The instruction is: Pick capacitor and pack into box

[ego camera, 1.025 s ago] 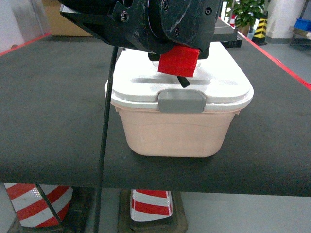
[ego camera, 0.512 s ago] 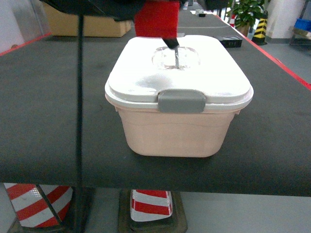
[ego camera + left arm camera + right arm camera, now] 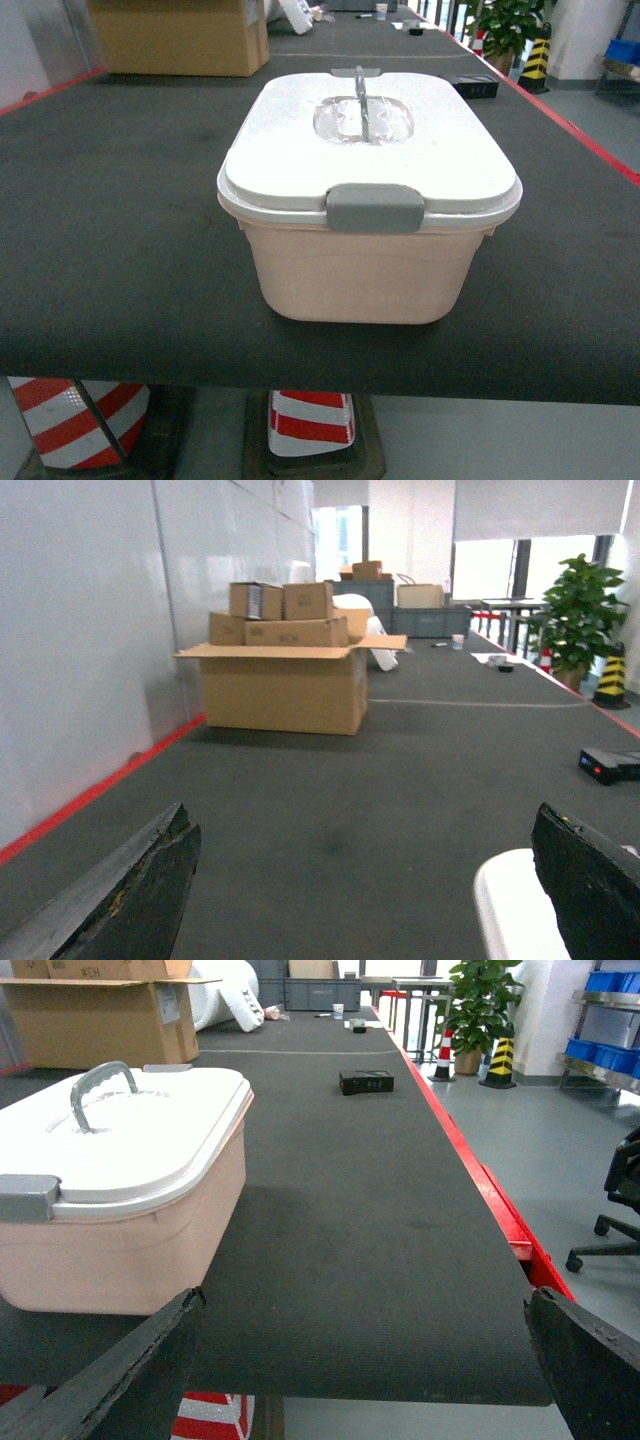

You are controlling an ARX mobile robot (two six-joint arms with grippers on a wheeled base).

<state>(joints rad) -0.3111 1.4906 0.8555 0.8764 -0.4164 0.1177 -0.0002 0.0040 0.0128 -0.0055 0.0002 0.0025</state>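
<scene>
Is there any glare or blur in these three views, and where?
Head view: the white lid is overexposed and its texture is washed out. Left wrist view: the far windows are blown out and the cardboard carton looks soft. Right wrist view: the box is sharp, and the end effector fingers are dark and blurred.

box on table, lid on top — carton behind-left | cones beneath

One box, one lid, one black device, two striped cones.
</scene>
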